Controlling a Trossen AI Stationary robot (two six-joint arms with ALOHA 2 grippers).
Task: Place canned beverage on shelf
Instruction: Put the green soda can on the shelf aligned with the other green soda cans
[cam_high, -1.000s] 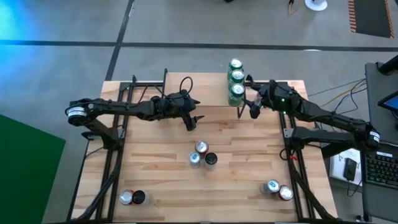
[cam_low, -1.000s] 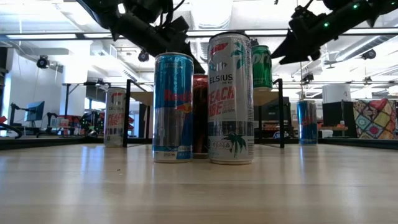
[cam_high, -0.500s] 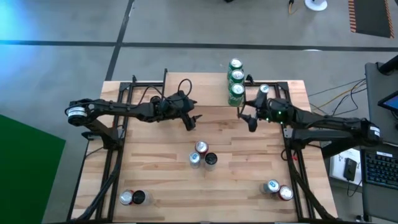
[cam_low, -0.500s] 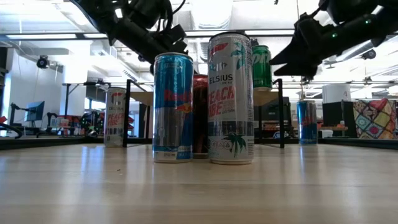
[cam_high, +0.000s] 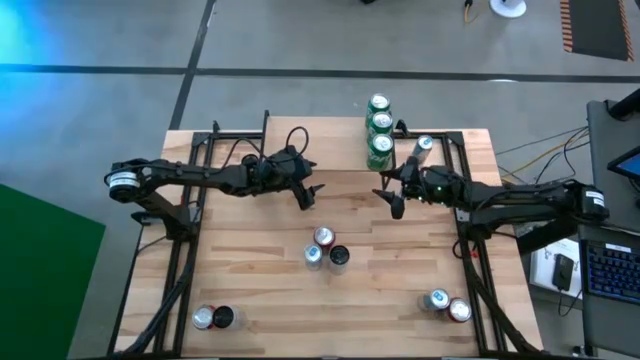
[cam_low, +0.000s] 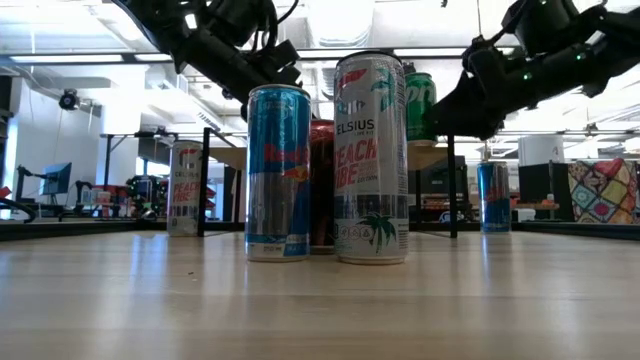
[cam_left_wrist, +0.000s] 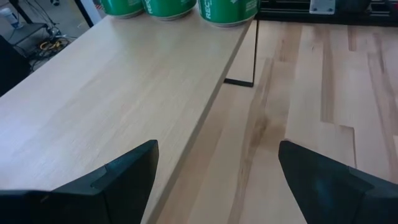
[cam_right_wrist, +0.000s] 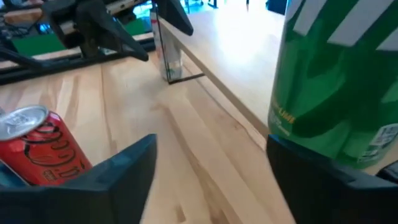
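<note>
Cans (cam_high: 380, 125) stand in a green row on the shelf (cam_left_wrist: 112, 81), and the right claw (cam_high: 392, 202) has backed away over the surface (cam_high: 400, 265), spread and empty, probably off for another; left claw (cam_high: 308, 195) hovers spread.

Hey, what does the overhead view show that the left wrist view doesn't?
Only the overhead view shows both arms, the right gripper open by the shelf, three cans mid-table and two pairs at the near edge. Only the left wrist view shows the left gripper, open over the shelf's edge, up close. Both show the shelf and its row of green cans.
</note>
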